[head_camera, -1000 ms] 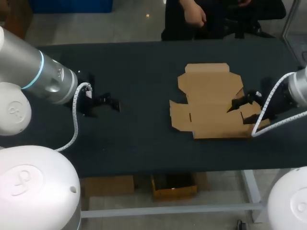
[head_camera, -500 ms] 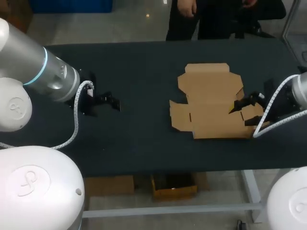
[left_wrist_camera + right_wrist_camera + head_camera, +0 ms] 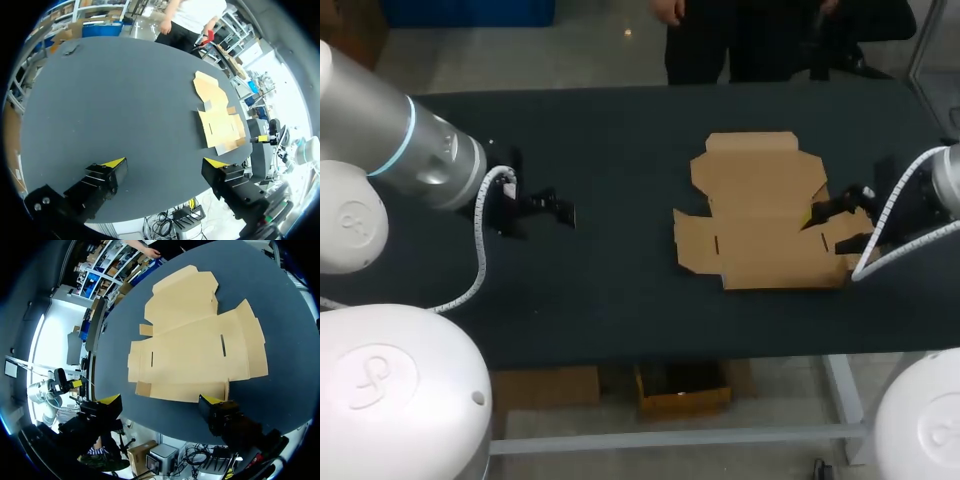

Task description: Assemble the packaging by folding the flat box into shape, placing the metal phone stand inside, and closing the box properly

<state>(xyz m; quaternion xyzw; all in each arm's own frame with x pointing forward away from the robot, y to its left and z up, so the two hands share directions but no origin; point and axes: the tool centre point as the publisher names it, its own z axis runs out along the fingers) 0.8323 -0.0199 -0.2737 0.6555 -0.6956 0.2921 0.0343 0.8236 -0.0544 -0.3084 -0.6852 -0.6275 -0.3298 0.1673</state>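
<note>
Your flat box [image 3: 760, 215] lies unfolded on table [image 3: 600, 130], right of middle. Your right gripper [image 3: 840, 222] sits at box's right edge, fingers spread, gripping nothing. Your left gripper [image 3: 555, 210] is well apart at table's left, also released, nothing between fingers.

My head camera sits high behind the robot and looks steeply down, taking in the whole dark matte table [image 3: 620, 130] from some way off. The left wrist camera looks out low past my left gripper [image 3: 165, 162], with the flat brown cardboard box [image 3: 217, 117] well ahead of it. The right wrist camera hangs close above that box, which lies just ahead of my right gripper [image 3: 161, 399]. All three views share the box.
</note>
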